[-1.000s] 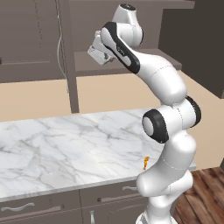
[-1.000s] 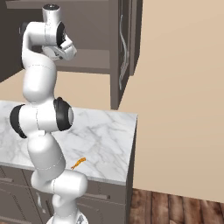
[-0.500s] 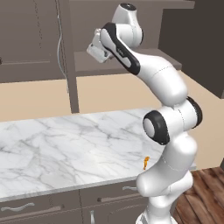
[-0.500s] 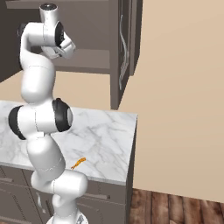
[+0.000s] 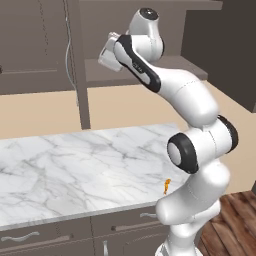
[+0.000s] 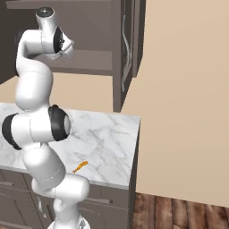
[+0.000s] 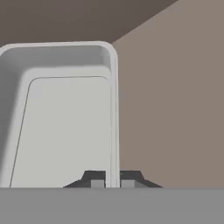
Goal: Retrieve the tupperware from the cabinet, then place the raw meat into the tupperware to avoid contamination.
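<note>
Cabinet (image 6: 96,40) shelf: fingers (image 7: 97,180) pinched shut on tupperware (image 7: 61,113) side wall; lift level, withdraw straight, clearing open door.

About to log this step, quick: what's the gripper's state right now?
Gripper: shut on the tupperware, one fingertip either side of its side wall, inside the cabinet.

We see the tupperware (image 7: 65,118) cut off by the left edge and the bottom of the hand view, so its full outline stays unknown. From the base cameras the arm's own wrist hides the pincer (image 7: 112,180) inside the cabinet (image 5: 145,70). The raw meat (image 5: 167,185) on the tabletop (image 5: 75,170) is too small to tell its shape.
</note>
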{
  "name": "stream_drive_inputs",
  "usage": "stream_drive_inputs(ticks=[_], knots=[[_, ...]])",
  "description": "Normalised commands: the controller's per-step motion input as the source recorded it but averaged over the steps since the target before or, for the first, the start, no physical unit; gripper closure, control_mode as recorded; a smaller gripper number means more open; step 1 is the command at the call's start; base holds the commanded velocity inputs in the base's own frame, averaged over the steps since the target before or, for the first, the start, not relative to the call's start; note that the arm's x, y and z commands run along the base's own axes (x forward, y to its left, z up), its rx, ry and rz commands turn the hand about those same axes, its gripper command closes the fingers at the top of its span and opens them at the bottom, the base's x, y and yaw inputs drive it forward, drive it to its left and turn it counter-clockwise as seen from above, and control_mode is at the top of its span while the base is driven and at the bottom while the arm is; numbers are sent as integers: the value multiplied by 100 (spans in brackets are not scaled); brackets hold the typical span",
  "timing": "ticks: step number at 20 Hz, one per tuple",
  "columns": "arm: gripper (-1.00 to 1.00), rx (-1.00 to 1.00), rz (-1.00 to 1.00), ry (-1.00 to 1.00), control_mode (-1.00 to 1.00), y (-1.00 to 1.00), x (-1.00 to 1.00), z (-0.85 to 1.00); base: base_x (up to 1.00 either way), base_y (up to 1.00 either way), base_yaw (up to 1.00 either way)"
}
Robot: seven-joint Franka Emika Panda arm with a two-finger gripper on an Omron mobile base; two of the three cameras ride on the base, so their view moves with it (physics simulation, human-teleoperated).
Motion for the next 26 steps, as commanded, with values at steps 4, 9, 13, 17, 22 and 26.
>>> stream_drive_inputs(ticks=[4, 9, 13, 17, 22, 26], knots=[[100, 3, 0, -18, -100, 0, -28, 16, 0, 0, 0], [100, 5, 0, -12, -100, 0, -36, 15, 0, 0, 0], [100, 7, 0, -1, -100, -1, -42, 6, 0, 0, 0], [100, 9, 0, 0, -100, -13, -54, 7, 0, 0, 0], [100, 7, 0, 0, -100, -17, -79, 17, 0, 0, 0], [100, 3, 0, 0, -100, -8, -94, 15, 0, 0, 0]])
